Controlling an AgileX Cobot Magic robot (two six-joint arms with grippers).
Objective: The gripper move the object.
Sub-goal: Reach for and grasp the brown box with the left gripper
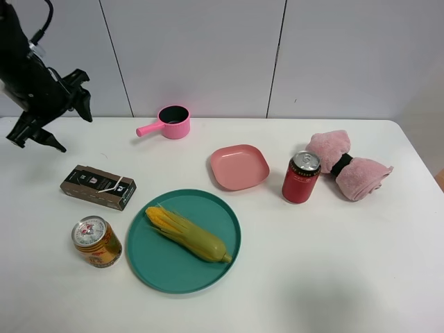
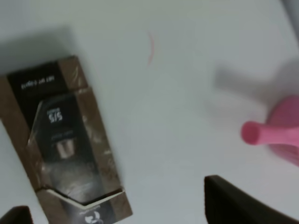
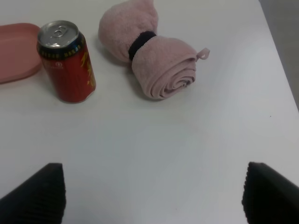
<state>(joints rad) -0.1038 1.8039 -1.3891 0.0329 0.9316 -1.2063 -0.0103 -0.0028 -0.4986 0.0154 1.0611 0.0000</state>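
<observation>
The dark brown-black carton (image 1: 97, 187) lies flat on the white table at the left, with white print and a white straw strip on top. In the left wrist view the carton (image 2: 65, 144) is blurred and lies below the camera. My left gripper (image 1: 73, 130) is open and empty, raised above the table behind the carton and apart from it; in its own view the left gripper (image 2: 124, 212) shows only two dark fingertips. My right gripper (image 3: 154, 196) is open and empty over bare table; it is out of the exterior view.
A gold can (image 1: 96, 241) stands in front of the carton. A teal plate (image 1: 208, 267) holds a corn cob (image 1: 187, 234). A pink pot (image 1: 172, 122) stands at the back. A pink dish (image 1: 239, 166), red can (image 1: 301, 177) and rolled pink towel (image 1: 347, 166) are at the right.
</observation>
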